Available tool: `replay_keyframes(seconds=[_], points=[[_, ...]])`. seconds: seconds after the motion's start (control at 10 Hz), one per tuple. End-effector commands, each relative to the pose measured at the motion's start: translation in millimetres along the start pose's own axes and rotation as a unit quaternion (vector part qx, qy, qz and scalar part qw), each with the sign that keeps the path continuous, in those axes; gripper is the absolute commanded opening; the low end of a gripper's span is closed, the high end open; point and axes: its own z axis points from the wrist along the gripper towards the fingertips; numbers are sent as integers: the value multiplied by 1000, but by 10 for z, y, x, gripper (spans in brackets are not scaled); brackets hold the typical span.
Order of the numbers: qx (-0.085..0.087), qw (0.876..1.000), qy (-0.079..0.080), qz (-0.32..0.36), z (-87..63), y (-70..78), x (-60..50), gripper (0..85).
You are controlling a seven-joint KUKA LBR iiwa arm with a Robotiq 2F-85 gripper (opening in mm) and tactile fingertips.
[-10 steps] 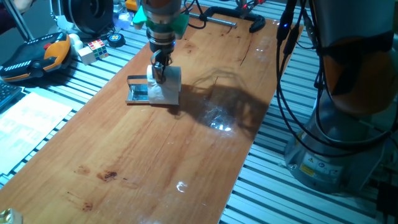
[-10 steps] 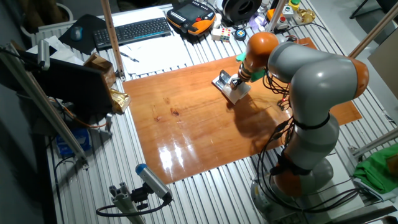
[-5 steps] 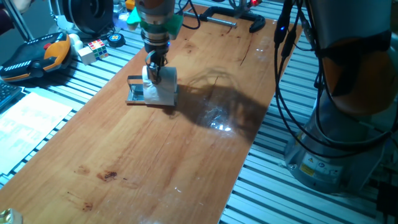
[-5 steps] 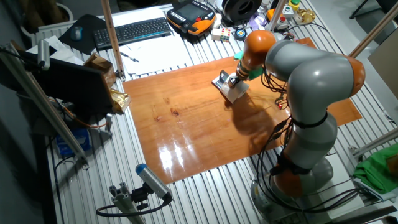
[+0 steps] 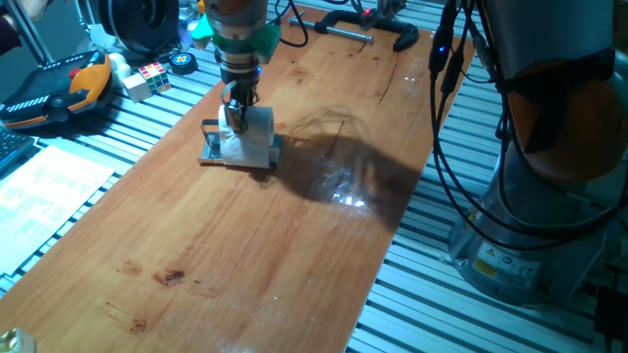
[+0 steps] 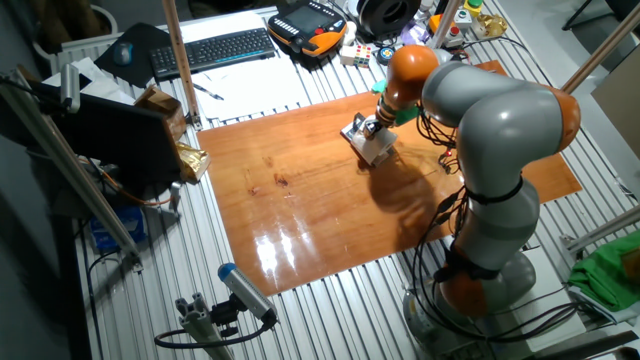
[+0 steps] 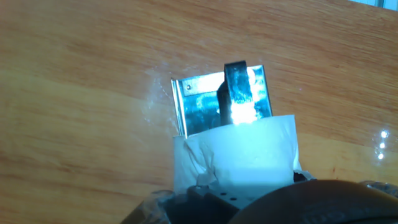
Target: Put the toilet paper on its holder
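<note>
Gripping the small white soft-tissue toilet paper roll (image 5: 252, 135) with parted fingers, the hand (image 5: 238, 110) holds its core toward the shiny grey metal holder (image 7: 211, 99), lining it up for the bent bar

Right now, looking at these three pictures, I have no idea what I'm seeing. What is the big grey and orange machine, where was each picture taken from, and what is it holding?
The big grey and orange machine is a robot arm standing beside a long wooden tabletop. At its tip is a two-finger gripper, a simple pincer hand.

Two pictures come from fixed cameras that look at the table from different sides. The third comes from a camera on the hand itself, looking down along the fingers.

The gripper has hold of a small white roll of toilet paper. It holds the roll right over a small shiny grey metal holder, a flat plate with a thin bent bar, lying on the wood. In the hand view the bar pokes out past the roll.

Beyond the board lie a keyboard, a colourful puzzle cube and an orange and black handheld controller.
</note>
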Motion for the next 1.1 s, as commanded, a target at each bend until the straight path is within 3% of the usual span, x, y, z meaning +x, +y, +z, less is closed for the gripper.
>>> replay_keyframes(seconds=[0.0, 0.6, 1.0], points=[[0, 1000, 1, 1, 0, 8, -17, 7], [12, 999, 7, 33, 40, 50, -115, 7], [10, 999, 10, 40, 50, 55, -193, 7]])
